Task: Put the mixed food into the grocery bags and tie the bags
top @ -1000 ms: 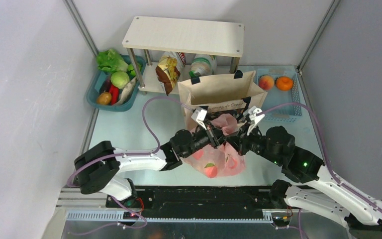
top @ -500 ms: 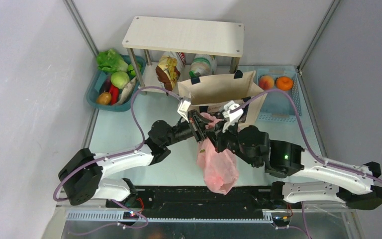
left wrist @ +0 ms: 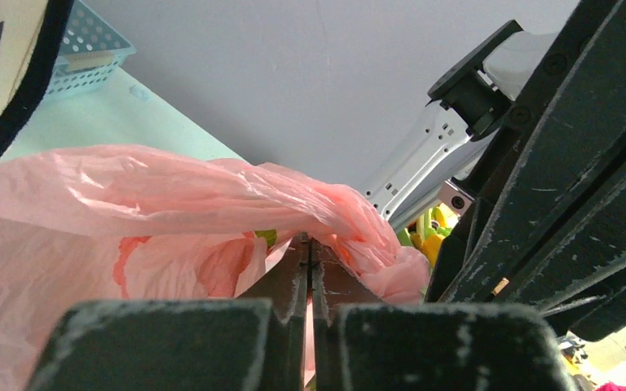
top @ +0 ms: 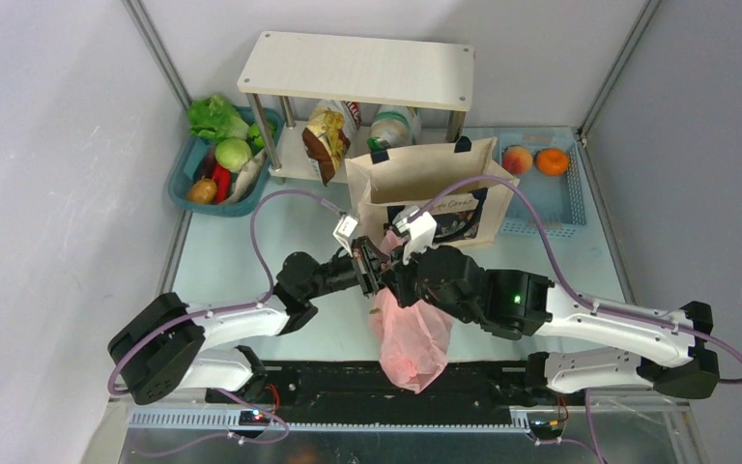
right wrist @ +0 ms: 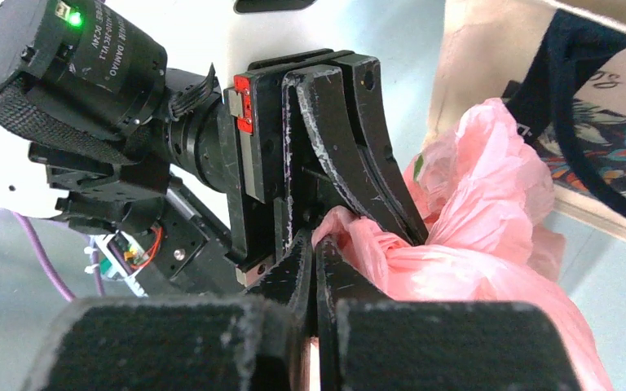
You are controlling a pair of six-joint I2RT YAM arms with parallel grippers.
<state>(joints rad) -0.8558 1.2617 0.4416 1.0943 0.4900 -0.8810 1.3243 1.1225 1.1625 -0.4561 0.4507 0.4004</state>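
Note:
The pink plastic grocery bag [top: 410, 338] hangs bunched and narrow in front of the beige canvas tote [top: 425, 174]. My left gripper [top: 375, 265] and right gripper [top: 394, 271] meet at the bag's gathered top, almost touching. The left wrist view shows the left gripper [left wrist: 310, 244] shut on a twisted strand of pink bag [left wrist: 130, 204]. In the right wrist view the right gripper [right wrist: 315, 244] pinches the pink bag [right wrist: 489, 244] just beside the left fingers [right wrist: 350, 138]. Any food inside the bag shows only faintly through the plastic. A brown-yellow crisp packet [top: 327, 140] stands under the shelf.
A white shelf [top: 357, 68] stands at the back with a jar [top: 393, 126] beneath it. At the back left a teal basket [top: 176, 186] holds vegetables. A blue basket [top: 541, 208] at the back right holds a peach and an orange. Purple cables loop over both arms.
The pink bag went from lying spread on the table to hanging lifted and drawn narrow. Both grippers moved left, staying shut on its top.

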